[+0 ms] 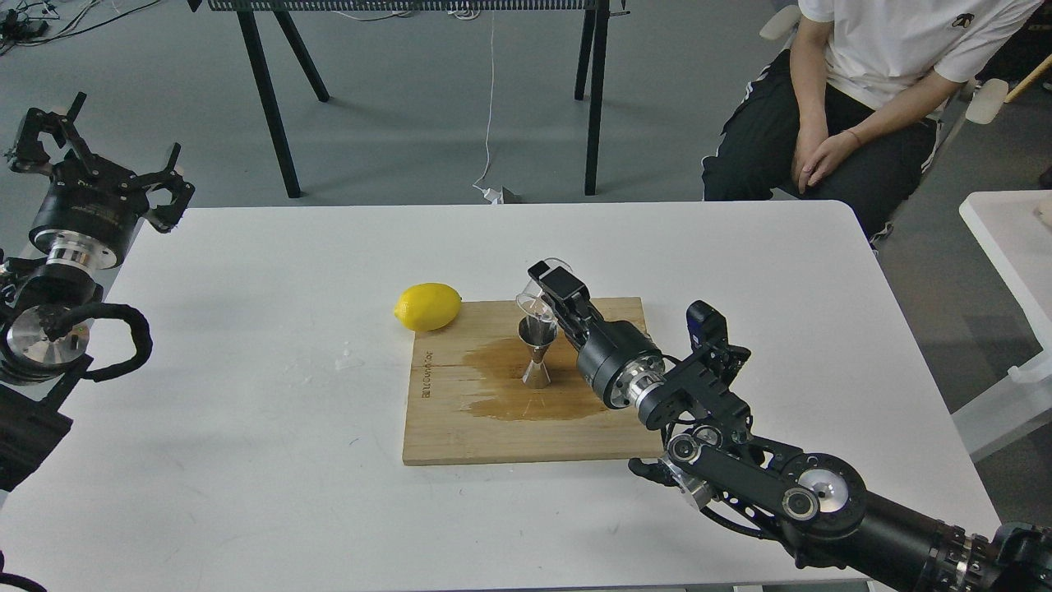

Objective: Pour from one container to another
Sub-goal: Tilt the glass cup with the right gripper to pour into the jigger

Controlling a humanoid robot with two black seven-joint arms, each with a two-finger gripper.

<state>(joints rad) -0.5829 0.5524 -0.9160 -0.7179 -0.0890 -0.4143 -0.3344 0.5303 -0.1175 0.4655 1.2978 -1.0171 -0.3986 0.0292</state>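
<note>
At frame centre, our right pincer (pixel 549 289) clamps the small clear round cup (pixel 538 298), tipped over the shiny steel hourglass jigger (pixel 537 352) to pour; our left pincer (pixel 115 160) waits spread apart, upper left.

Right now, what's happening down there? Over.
Right pincer shut on clear cup, tipped over jigger. Left pincer open, idle. Wet patch on board; lemon aside.

On the white rectangular table (pixel 246 460) lies a wooden cutting board (pixel 460 427); the steel hourglass jigger (pixel 537 355) stands on it, the yellow lemon (pixel 427 307) at its far-left corner.
</note>
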